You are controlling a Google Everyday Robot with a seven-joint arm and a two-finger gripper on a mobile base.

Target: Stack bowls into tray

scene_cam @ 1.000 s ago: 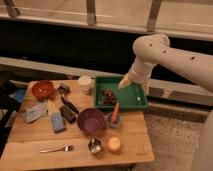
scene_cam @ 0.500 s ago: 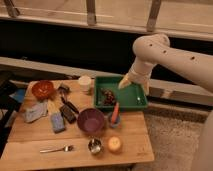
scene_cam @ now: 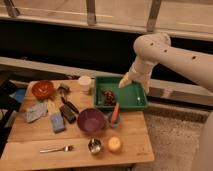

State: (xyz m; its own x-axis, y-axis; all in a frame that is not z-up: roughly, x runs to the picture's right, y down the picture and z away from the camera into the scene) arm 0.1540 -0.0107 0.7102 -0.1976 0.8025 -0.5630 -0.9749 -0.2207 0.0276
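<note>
Glossy orange-red bowl (scene_cam: 43, 89) at far left of table (scene_cam: 30, 145); dark purple bowl (scene_cam: 91, 120) mid-table, just left-front of green tray (scene_cam: 134, 102). Both outside tray. Gripper (scene_cam: 125, 80) over tray's back edge, spread wide, holding nothing.

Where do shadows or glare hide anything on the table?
Camera view: no strong glare; warm, dim light. The purple bowl reads dark inside, and the background behind the table is nearly black. The hand, above the back edge of the green tray, is well lit.
</note>
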